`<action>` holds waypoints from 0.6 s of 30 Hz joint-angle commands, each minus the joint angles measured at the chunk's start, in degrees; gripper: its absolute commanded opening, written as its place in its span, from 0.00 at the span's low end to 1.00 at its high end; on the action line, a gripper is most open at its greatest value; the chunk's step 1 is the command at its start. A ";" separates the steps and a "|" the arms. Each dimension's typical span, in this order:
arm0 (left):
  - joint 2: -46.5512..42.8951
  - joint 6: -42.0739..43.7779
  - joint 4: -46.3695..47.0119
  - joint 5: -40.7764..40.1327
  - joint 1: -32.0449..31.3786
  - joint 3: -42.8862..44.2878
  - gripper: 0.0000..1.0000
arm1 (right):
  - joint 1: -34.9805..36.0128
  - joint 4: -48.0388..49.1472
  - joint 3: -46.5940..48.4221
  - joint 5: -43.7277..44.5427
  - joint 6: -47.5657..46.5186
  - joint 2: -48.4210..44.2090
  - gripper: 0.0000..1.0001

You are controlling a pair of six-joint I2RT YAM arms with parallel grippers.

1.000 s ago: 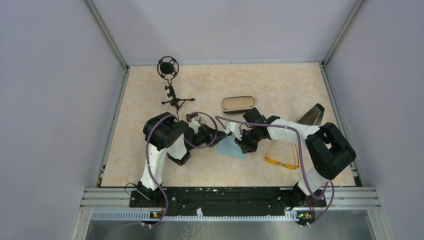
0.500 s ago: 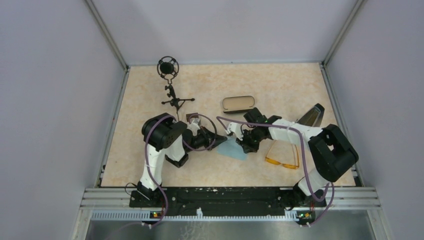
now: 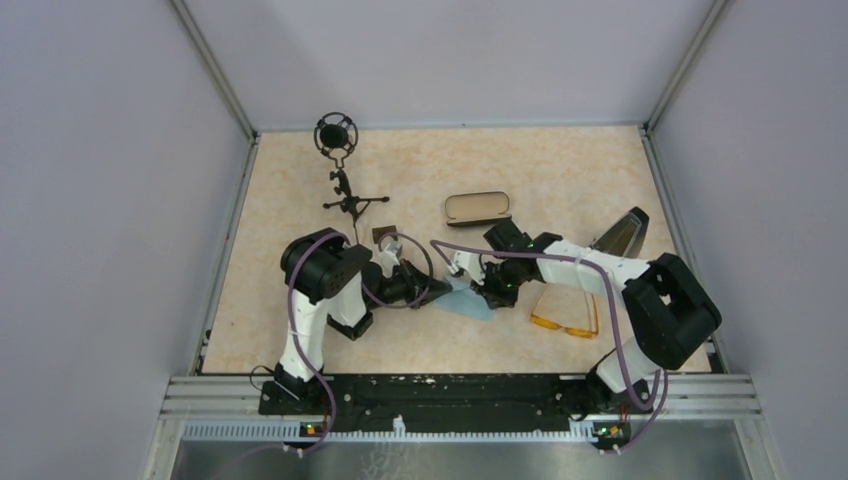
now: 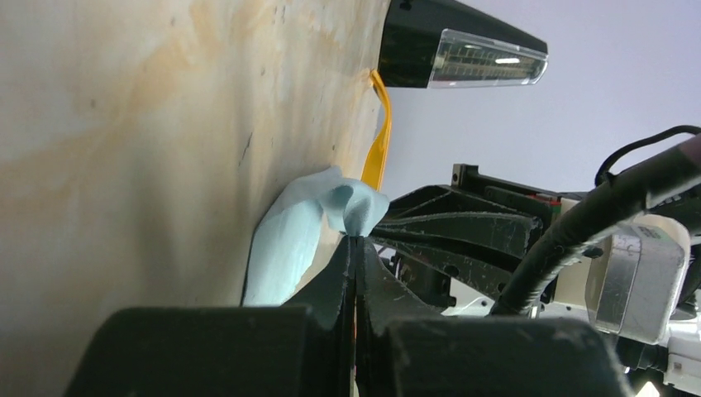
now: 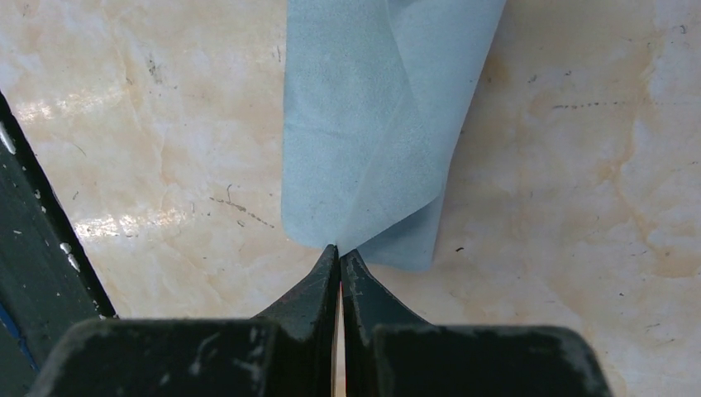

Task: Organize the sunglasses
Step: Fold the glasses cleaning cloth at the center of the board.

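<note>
Sunglasses (image 3: 565, 320) are seen lying on the table (image 3: 560, 165), over toward its right edge and closer to the near edge than the far one, and neither arm is touching them. The work is being done on the light blue cloth (image 3: 462, 300) instead, near the middle of the table and a little left of the glasses.

The left gripper (image 4: 355, 244) is closed tight. A bunched edge of the cloth is pinched at its tips and raised off the surface. The right gripper (image 5: 338, 252) is closed too, with a folded corner of the cloth nipped at the very points of its fingers. That hold looks slight. So the cloth is held from both sides at once. The black case (image 3: 477, 207) lies open toward the far edge, its tan lining showing.

The step in hand is judged to be cloth handling, either a fold or a straightening, with the packing of the glasses not yet begun. For the next move, the two arms need to be moved together and the pull kept gentle, so that the thin right-hand pinch is not lost. Room must also be left for the glasses just beside the right arm.
</note>
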 commanded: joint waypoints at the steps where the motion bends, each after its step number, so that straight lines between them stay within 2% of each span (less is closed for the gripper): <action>1: 1.20 -1.78 11.03 2.73 0.08 -4.97 0.00 | 2.10 -0.52 2.25 1.62 0.70 -1.89 0.00; 11: -6.33 7.32 -0.94 4.28 0.75 -5.74 0.00 | 4.01 -0.14 2.38 2.89 1.40 -1.70 0.00; 15: -11.25 11.77 -8.87 4.55 1.71 -5.06 0.00 | 4.35 0.04 2.32 3.38 1.48 -1.63 0.00; 18: -16.17 16.30 -18.24 3.90 2.46 -3.79 0.00 | 4.43 0.23 2.21 3.48 1.49 -1.59 0.00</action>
